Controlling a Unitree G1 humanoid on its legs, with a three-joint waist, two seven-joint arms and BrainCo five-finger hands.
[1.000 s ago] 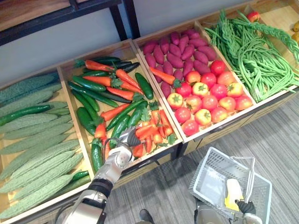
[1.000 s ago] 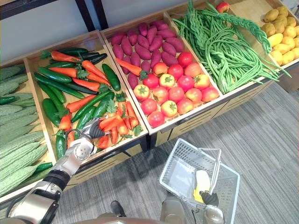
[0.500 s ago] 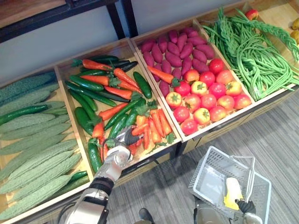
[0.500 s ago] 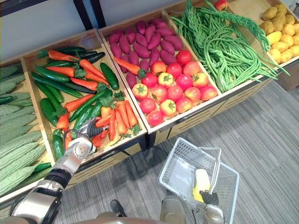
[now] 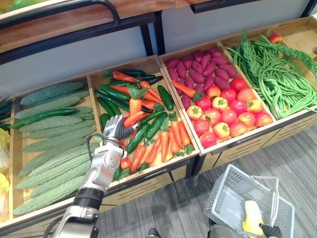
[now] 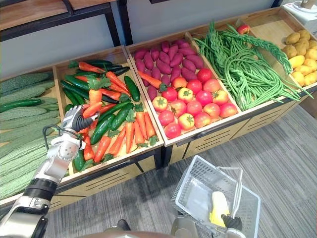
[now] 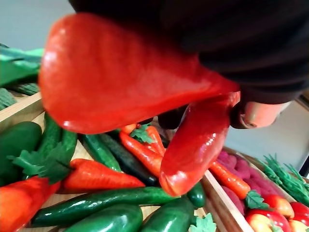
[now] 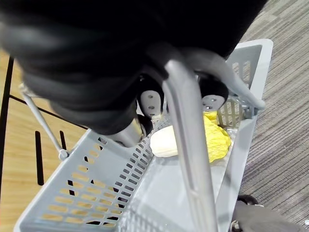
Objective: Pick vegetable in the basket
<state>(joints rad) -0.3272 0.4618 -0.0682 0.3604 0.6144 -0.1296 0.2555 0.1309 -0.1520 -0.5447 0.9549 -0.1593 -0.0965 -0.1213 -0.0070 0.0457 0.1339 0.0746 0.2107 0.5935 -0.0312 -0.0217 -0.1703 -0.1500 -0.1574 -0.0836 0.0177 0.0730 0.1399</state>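
My left hand [image 5: 115,128] hovers over the left side of the wooden crate [image 5: 153,173] of carrots and cucumbers. Its fingers are curled round a carrot, which also shows beside the hand from above [image 6: 92,109]. A second red shape [image 7: 120,72] sits very close to the wrist camera; I cannot tell what it is. My right hand [image 6: 232,222] is shut on the handle [image 8: 188,125] of the grey plastic basket [image 5: 233,198], low over the floor in front of the crates. A white-stalked cabbage with yellow leaves [image 8: 186,140] lies in the basket.
Bitter gourds and cucumbers [image 5: 49,144] fill the crate to the left. To the right are purple sweet potatoes with tomatoes [image 5: 223,106], then long green beans [image 5: 277,74] and potatoes [image 6: 302,54]. A dark shelf rail [image 5: 74,29] runs above the crates. Grey carpet [image 6: 292,163] lies in front.
The camera has shifted. My left hand has moved from the crate's front edge up and back over its left side, with the carrot in it. The right hand still holds the basket.
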